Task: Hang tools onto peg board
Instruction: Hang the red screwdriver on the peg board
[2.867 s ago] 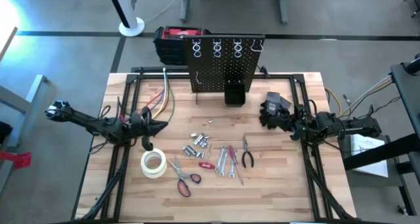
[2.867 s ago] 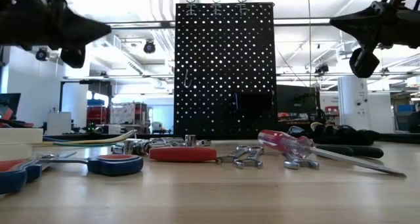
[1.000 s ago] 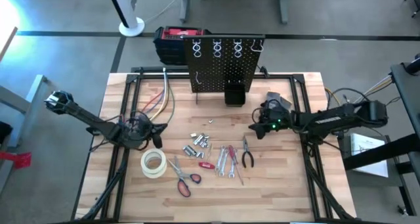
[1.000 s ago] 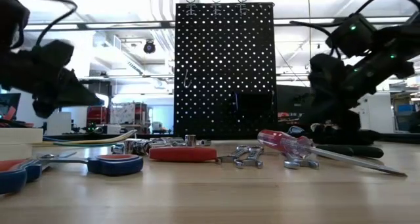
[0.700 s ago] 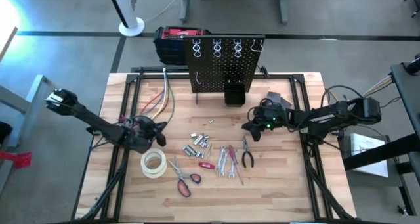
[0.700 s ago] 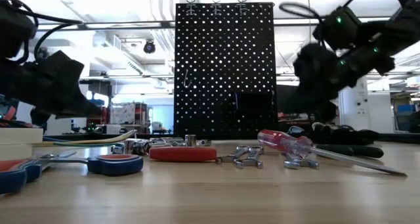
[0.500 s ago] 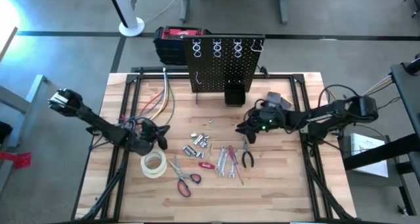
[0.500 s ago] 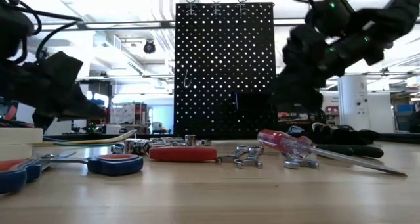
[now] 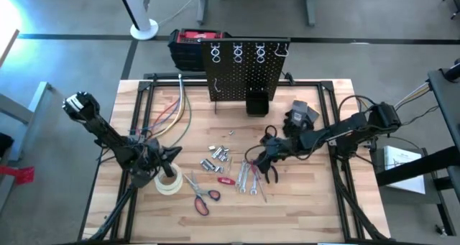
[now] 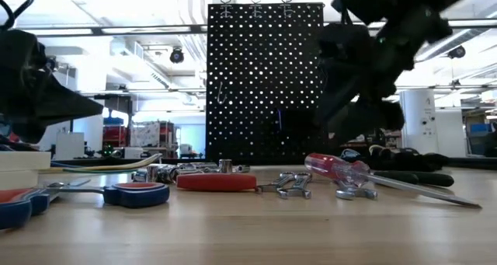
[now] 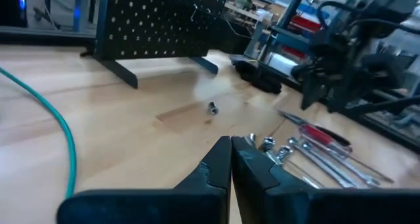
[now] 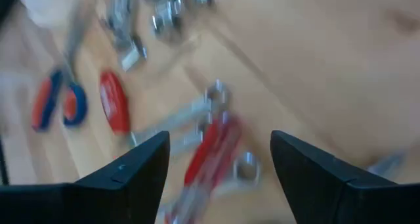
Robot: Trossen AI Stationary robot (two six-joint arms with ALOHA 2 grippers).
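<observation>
- My right end effector [image 9: 262,161] is low over the tool cluster on the wooden worktop [image 9: 316,202], fingers spread wide, holding nothing.
- Right wrist view: the red-handled screwdriver [image 12: 211,147] and the silver wrenches [image 12: 177,122] lie in the gap between my two dark fingers [image 12: 134,173], below them and apart from them.
- The black-handled pliers [image 9: 272,172] lie just beside the right end effector, on its near side; I cannot tell if they touch.
- The screwdriver [image 9: 256,184] and wrenches [image 9: 244,177] lie flat next to the pliers, toward the worktop centre.
- The flat red clamp-like tool [image 9: 226,179] lies just left of the wrenches; the small silver sockets [image 9: 218,157] sit in a loose group behind it.
- The red-and-blue-handled scissors [image 9: 200,194] lie flat near the front edge, left of the red tool.
- My left end effector [image 9: 167,161] is clenched shut and empty, above the white tape roll [image 9: 168,180], well apart from the right one.
- Left wrist view: closed fingertips [image 11: 231,145] point across bare wood toward the sockets [image 11: 274,150] and the screwdriver [image 11: 321,133].
- The upright black perforated peg board [image 9: 248,71] stands at the rear of the worktop, silver ring hooks [image 9: 237,52] along its top, a small black bin [image 9: 256,103] at its base.
- No tool hangs on the board; all lie on the worktop, in front of it.
- A black glove [image 9: 300,114] lies behind the right arm, right of the bin.
</observation>
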